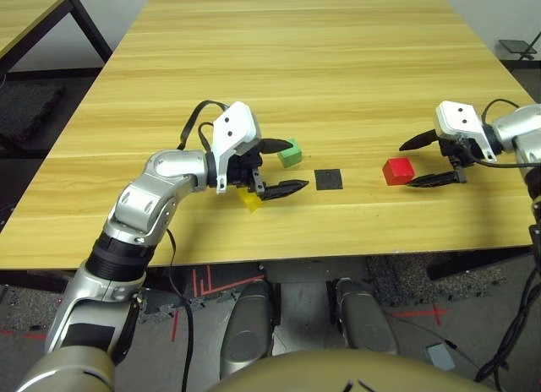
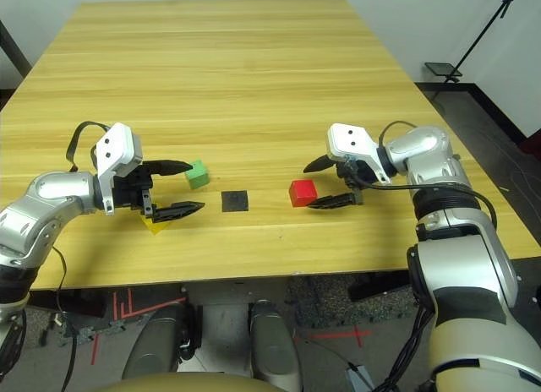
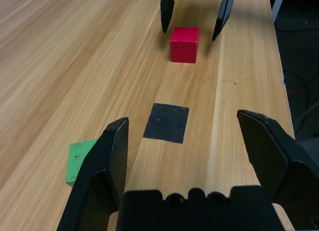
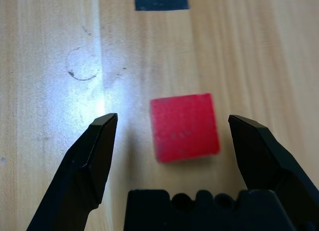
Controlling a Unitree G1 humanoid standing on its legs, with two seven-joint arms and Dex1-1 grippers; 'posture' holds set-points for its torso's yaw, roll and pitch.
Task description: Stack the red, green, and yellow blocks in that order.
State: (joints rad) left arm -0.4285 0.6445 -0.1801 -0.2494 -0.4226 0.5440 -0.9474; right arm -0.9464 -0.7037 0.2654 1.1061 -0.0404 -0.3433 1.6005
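Yellow block (image 1: 251,199) lies under my spread-open left gripper (image 1: 279,166), green block (image 1: 290,153) just past its far finger. My right gripper (image 1: 429,160) gapes beside the red block (image 1: 397,170), not touching; black patch (image 1: 328,179) sits between the two grippers.

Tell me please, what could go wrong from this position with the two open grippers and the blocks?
1. The red block sits off-centre between the open fingers of the right gripper, nearer one finger, so closing may push or turn it.
2. The yellow block lies partly under the open left gripper; a low move could knock it.
3. The green block lies beside one left finger and could be nudged.
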